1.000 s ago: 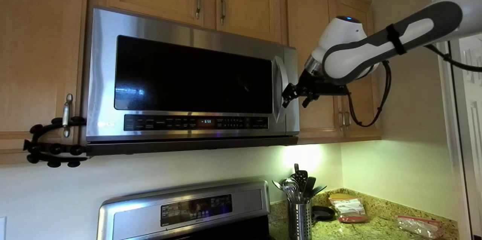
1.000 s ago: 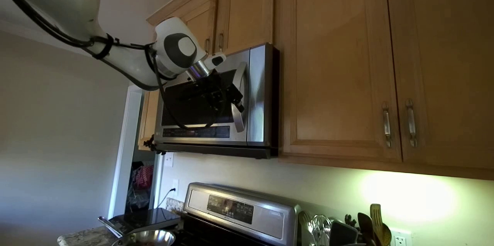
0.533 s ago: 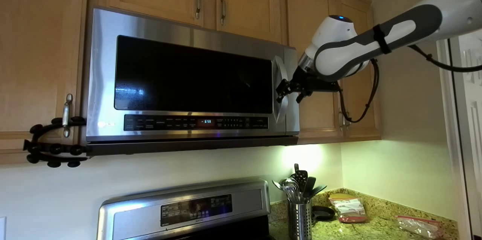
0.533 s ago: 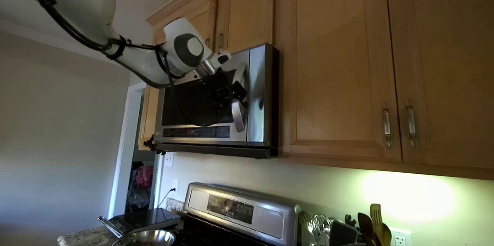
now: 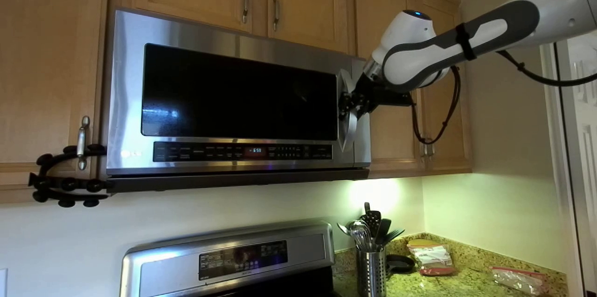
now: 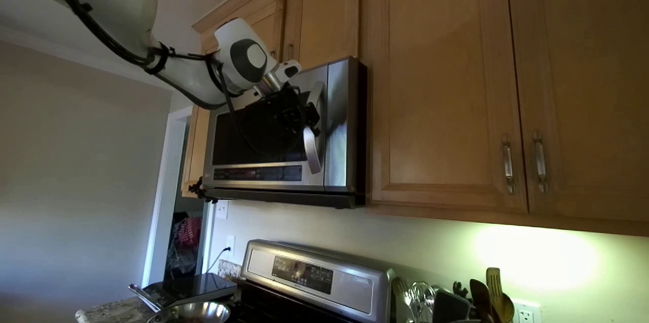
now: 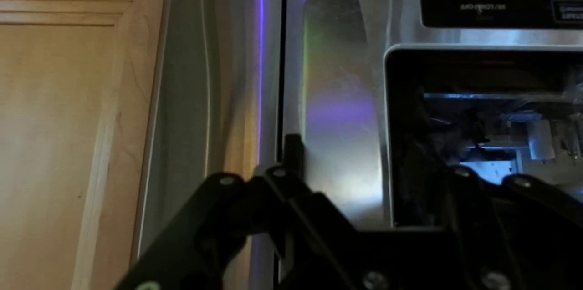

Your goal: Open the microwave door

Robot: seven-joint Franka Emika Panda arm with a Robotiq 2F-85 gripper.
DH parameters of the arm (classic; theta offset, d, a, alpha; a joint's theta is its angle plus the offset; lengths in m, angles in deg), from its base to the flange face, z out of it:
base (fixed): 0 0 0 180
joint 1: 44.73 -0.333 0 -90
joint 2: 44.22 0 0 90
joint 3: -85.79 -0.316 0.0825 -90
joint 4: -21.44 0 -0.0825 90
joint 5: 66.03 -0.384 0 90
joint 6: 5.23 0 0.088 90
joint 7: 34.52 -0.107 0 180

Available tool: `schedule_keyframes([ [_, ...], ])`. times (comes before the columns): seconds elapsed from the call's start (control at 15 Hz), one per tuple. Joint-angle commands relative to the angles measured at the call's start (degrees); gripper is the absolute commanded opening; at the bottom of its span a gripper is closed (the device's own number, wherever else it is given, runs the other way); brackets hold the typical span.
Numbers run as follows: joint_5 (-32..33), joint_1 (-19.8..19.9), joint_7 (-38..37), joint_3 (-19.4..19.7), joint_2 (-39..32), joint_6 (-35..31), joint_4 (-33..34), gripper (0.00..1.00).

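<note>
The microwave door (image 5: pixel 240 94), steel-framed with a dark glass window, sits flush and closed above the stove in both exterior views. Its curved silver handle (image 5: pixel 350 130) bows out along one side. In the wrist view my gripper (image 7: pixel 370 155) straddles the handle (image 7: pixel 339 80); one finger (image 7: pixel 294 153) lies along the handle's left edge, seemingly touching it. The other finger blends into the dark glass, and room shows between its linkage and the handle. My black gripper (image 5: pixel 353 108) stands at mid-height on the handle; the arm partly hides the door in an exterior view (image 6: pixel 253 135).
Wooden cabinet doors (image 6: pixel 446 84) flank the microwave. Below it stands the steel stove's control panel (image 5: pixel 242 259). A utensil holder (image 5: pixel 371 273) and plastic bags (image 5: pixel 431 259) rest on the counter, and a pan (image 6: pixel 200 312) lies on the stove side. A black curved stand (image 5: pixel 67 183) hangs by a cabinet handle.
The gripper has moved in to the door handle and slightly upward, so its fingers now stand around it. The fingers look nearer together than before. The door has not moved.
</note>
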Motion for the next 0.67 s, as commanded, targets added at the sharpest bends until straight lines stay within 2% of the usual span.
schedule_keyframes([
  [0.0, 0.9, -0.6, 0.9, 0.3, -0.8, 1.7, 1.5, 0.27],
  [0.13, 1.7, -0.3, 0.8, 0.4, -0.5, 2.7, 1.2, 0.14],
  [0.6, 2.8, -0.6, 0.8, -0.5, 1.3, 6.0, -2.6, 0.13],
])
